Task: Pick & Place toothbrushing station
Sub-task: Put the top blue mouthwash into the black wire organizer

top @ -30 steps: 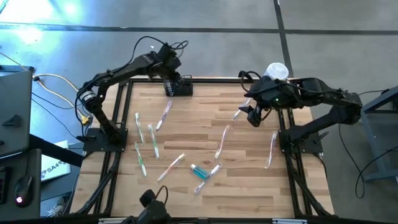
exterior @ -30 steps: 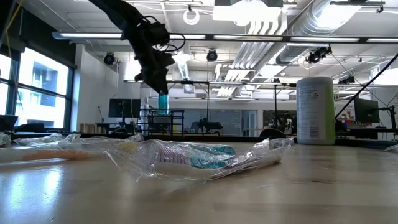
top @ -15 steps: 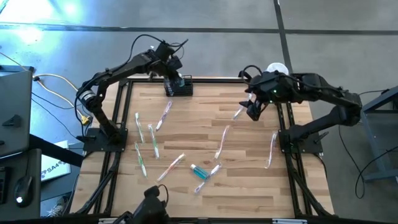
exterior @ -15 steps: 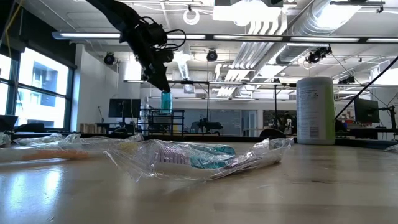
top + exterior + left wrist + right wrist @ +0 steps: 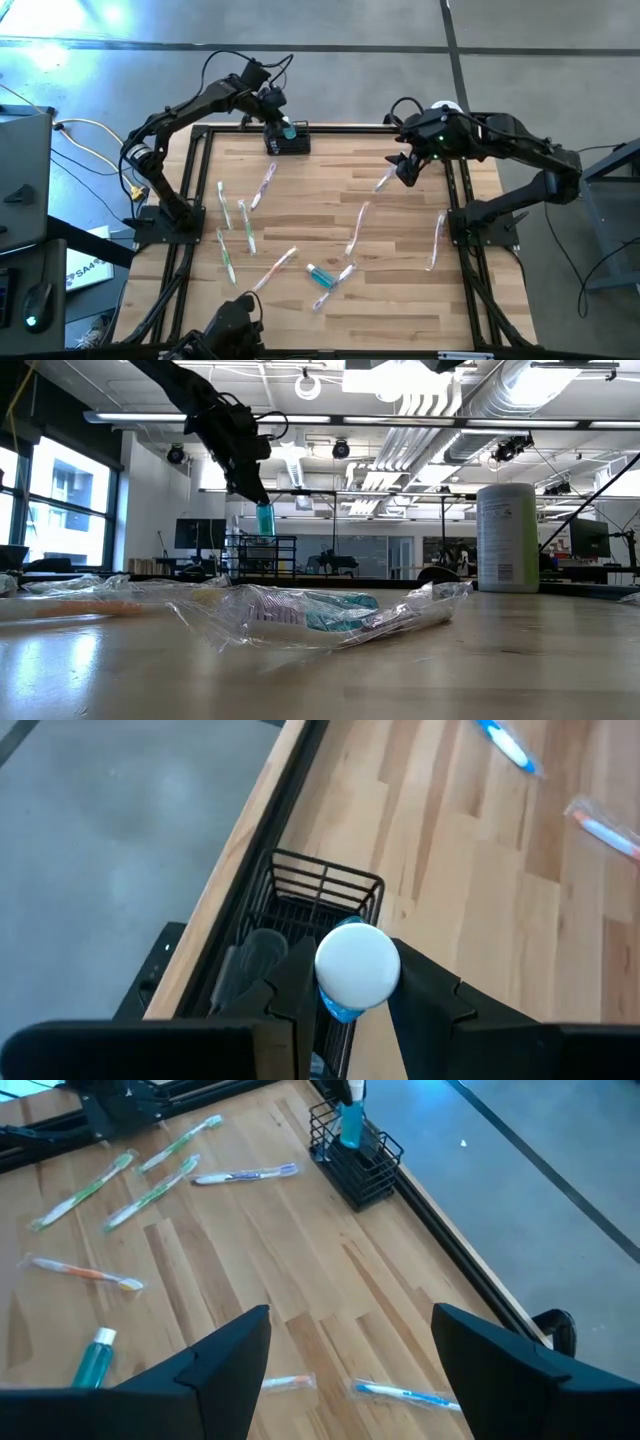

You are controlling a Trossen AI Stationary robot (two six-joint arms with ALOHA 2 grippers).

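**Teal tube poised over the rack**

Teal and white-capped, a small toothpaste tube (image 5: 356,970) sits clamped between the fingers of the left gripper (image 5: 281,124), directly above the toothbrushing station (image 5: 288,141), the black wire rack standing at the far edge of the worktop (image 5: 320,200). Over the last second the left arm has only turned its wrist, and the tube still hangs cap-up over the rack's open compartments. By my reading, that means the placing step is nearly done: what remains is to lower the tube into a compartment and let go.

In the left wrist view the rack lies just beyond and below the tube, apparently apart from it, though how far it has sunk I cannot tell.

Meanwhile the right gripper (image 5: 405,168), fingers spread wide and holding nothing, has shifted slightly along the right side, hovering above a wrapped toothbrush (image 5: 384,181). More wrapped toothbrushes and a second teal tube (image 5: 319,275) lie scattered on the worktop.
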